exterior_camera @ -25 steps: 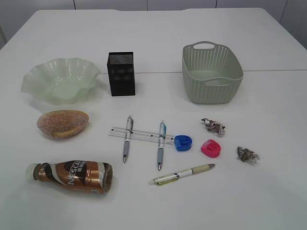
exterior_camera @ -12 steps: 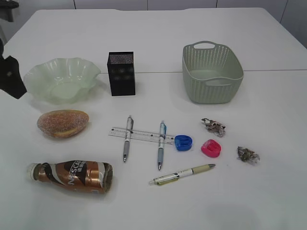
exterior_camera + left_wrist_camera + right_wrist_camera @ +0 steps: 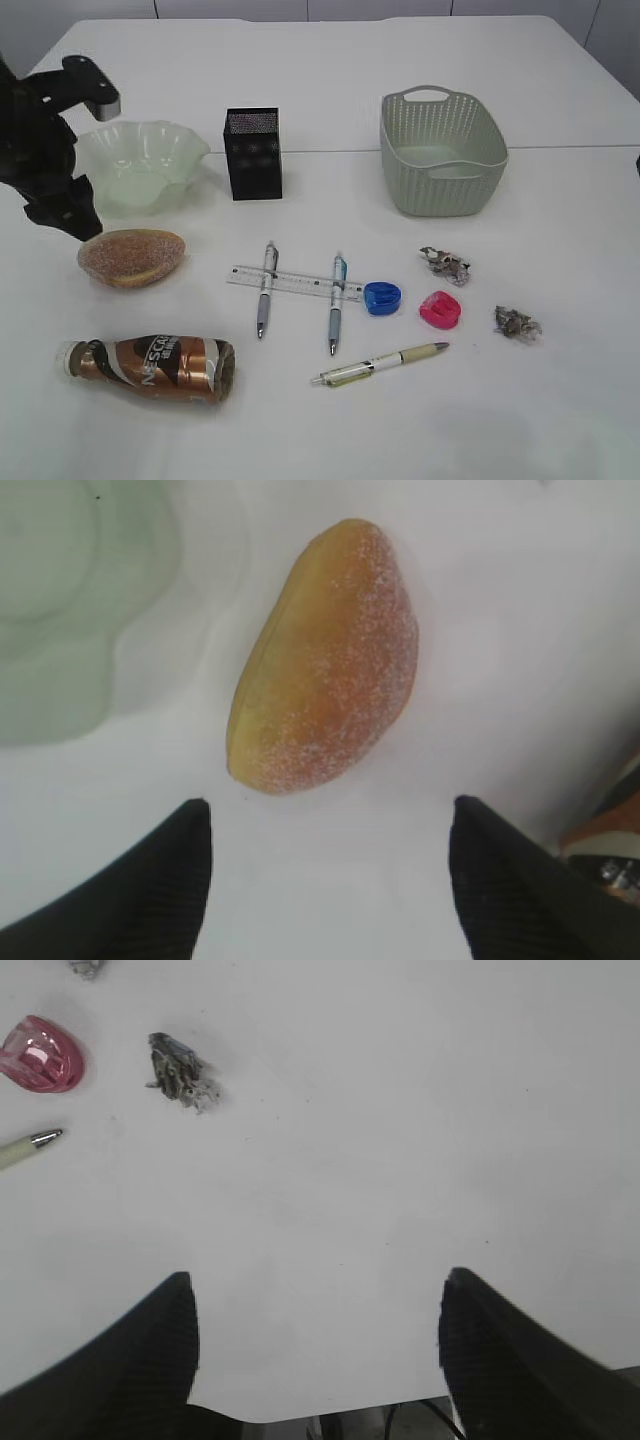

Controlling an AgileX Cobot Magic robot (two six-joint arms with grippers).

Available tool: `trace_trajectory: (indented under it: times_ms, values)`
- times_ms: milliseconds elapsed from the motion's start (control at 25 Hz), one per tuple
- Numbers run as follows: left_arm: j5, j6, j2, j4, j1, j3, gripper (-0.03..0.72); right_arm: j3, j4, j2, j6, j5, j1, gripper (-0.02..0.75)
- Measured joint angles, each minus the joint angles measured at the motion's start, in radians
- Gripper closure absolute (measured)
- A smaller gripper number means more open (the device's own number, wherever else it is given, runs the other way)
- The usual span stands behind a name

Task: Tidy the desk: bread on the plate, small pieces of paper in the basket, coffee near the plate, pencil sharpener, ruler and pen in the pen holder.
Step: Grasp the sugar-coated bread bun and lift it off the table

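Note:
The sugared bread (image 3: 131, 257) lies on the table in front of the pale green wavy plate (image 3: 140, 165). My left gripper (image 3: 328, 805) hangs open just short of the bread (image 3: 330, 660), holding nothing; its black arm (image 3: 50, 160) shows at the left. The coffee bottle (image 3: 150, 367) lies on its side. A clear ruler (image 3: 295, 282), three pens (image 3: 265, 290), a blue sharpener (image 3: 381, 297) and a pink sharpener (image 3: 439, 309) lie mid-table. Two crumpled paper pieces (image 3: 444, 264) (image 3: 516, 321) lie to the right. My right gripper (image 3: 315, 1280) is open over bare table.
A black mesh pen holder (image 3: 253, 153) stands behind the ruler, and a green basket (image 3: 441, 150) stands at the back right. The table's near edge (image 3: 300, 1415) shows under my right gripper. The plate's rim (image 3: 60, 610) lies behind the bread.
My left arm has come in from the left edge and moved right and down to the bread. Nothing on the table has moved.

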Motion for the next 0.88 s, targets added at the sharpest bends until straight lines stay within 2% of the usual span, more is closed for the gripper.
trace_trajectory:
  times_ms: [280, 440, 880]
  values:
    - [-0.048, 0.016, 0.078, -0.010, -0.029, 0.000, 0.145, -0.006, 0.010, 0.000, 0.000, 0.000, 0.000, 0.209]
    - [-0.060, 0.018, 0.117, -0.010, -0.044, 0.000, 0.120, -0.006, 0.018, 0.000, 0.000, 0.000, 0.000, 0.218]
    - [-0.156, 0.019, 0.183, 0.068, -0.044, -0.002, 0.105, -0.006, 0.020, 0.000, -0.002, 0.000, 0.000, 0.220]
